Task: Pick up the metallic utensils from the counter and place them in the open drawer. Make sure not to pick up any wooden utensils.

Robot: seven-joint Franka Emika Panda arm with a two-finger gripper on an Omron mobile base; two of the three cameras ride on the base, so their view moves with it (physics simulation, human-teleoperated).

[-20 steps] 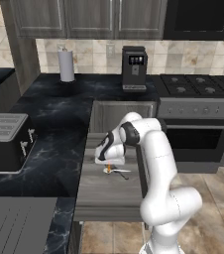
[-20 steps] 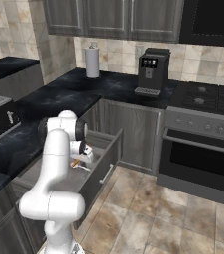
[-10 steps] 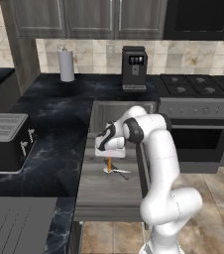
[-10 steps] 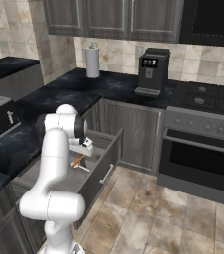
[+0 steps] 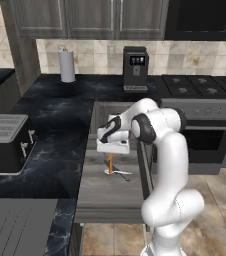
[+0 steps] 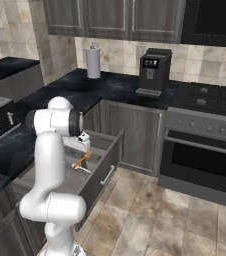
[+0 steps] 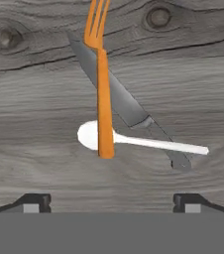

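Note:
The open drawer [image 5: 110, 200] juts out from under the black counter [image 5: 60, 115]. On its grey floor an orange fork [image 7: 103, 99] lies across a white-silver spoon [image 7: 148, 144]. In the left base view the fork [image 5: 109, 161] and the spoon [image 5: 118, 172] lie just below my gripper [image 5: 113, 148]. The right base view shows the fork [image 6: 80, 161] in the drawer [image 6: 102, 175] under the gripper [image 6: 83, 145]. My gripper [image 7: 111, 201] hovers over them, open, with nothing between its fingers. The wooden utensils are out of view.
A grey knife [image 7: 114, 94] lies under the fork in the drawer. On the counter stand a toaster [image 5: 5, 142], a paper towel roll [image 5: 66, 66] and a coffee machine [image 5: 135, 67]. The stove [image 5: 200, 87] and oven are to the right.
The jaws have gone from nearly shut to wide open and have let go of the orange fork, which now lies in the drawer. The hand has lifted a little.

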